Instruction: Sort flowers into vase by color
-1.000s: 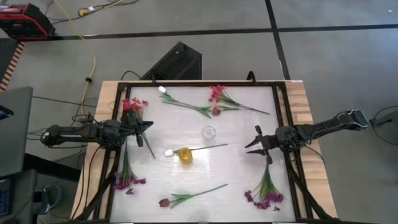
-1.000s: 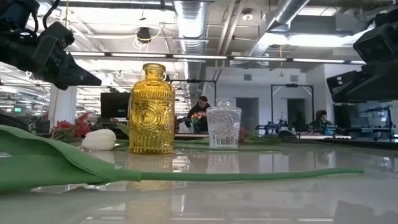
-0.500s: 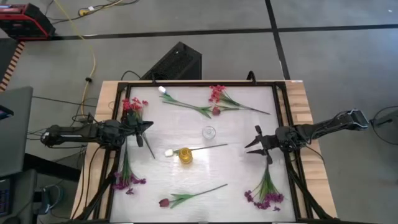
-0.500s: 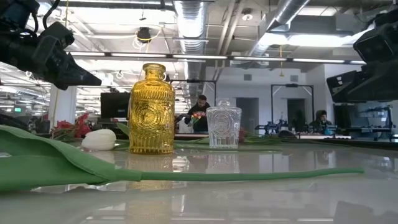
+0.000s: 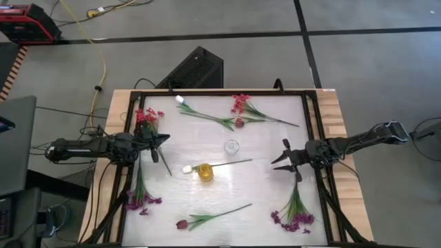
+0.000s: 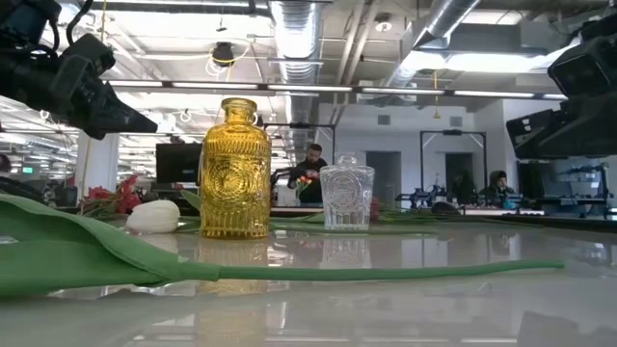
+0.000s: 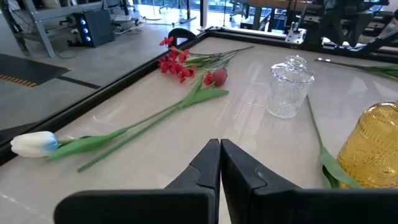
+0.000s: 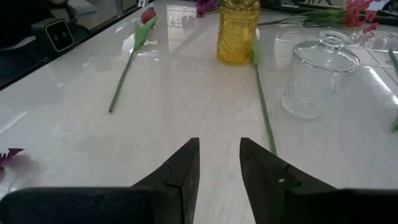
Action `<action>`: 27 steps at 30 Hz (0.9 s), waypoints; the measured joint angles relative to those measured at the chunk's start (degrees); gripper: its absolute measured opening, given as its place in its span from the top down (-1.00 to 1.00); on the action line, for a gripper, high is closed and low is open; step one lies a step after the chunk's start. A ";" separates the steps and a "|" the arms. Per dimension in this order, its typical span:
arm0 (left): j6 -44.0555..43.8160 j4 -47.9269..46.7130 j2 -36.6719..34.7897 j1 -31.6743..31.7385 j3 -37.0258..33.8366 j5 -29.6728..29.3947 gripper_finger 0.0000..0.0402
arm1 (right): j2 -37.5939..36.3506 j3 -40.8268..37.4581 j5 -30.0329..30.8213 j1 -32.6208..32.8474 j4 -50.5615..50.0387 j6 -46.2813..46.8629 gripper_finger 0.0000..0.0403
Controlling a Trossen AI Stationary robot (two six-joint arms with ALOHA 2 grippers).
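My left gripper was pressed together, my right gripper apart, both empty. The white tulip lay beside my left; the yellow vase hid its neighbour's bud.

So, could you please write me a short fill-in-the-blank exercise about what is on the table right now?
1. The amber vase stands nearer the ___ arm's tool than the clear vase does.
2. The white bud lies beside the ___ vase.
3. The left tool has its fingers ___.
4. The right tool holds ___.

Answers: left; amber; shut; nothing
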 joint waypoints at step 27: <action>-2.38 0.14 0.00 0.01 -0.01 2.49 1.00 | 0.01 -0.01 0.00 0.00 0.00 0.01 0.30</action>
